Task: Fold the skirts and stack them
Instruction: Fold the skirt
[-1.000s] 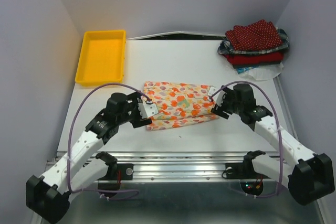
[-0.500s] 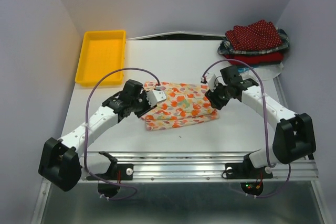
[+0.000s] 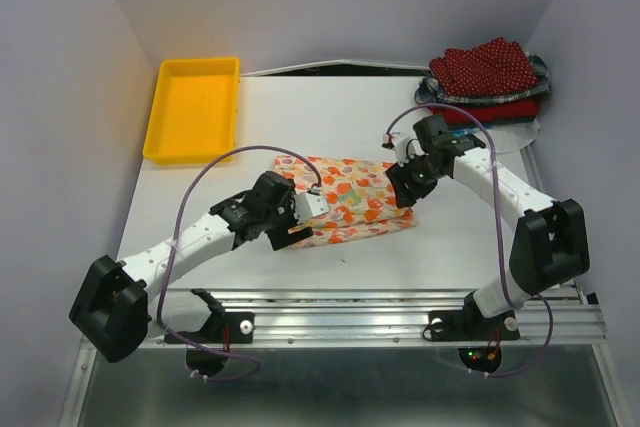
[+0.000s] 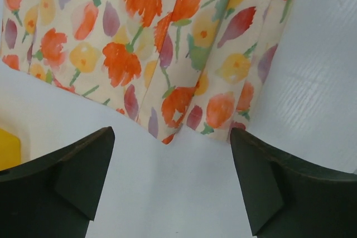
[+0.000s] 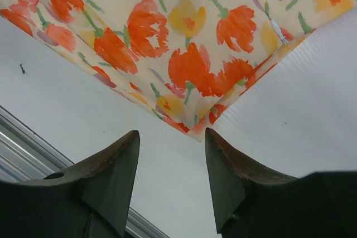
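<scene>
Left gripper (image 4: 170,137) is standing released, jaws wide, beside an edge of the floral skirt (image 4: 167,43). Right gripper (image 5: 172,136) is hovering unclenched, empty, at a skirt corner.

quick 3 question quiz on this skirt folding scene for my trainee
1. True or false: the yellow tray holds no skirt.
2. Which skirt tops the stack at far right? A plaid; B dark red dotted; C plain red.
3. Fill in: the left end effector and right end effector both stand ___ at corners of the floral skirt.
Key: 1 true; 2 B; 3 open.
</scene>
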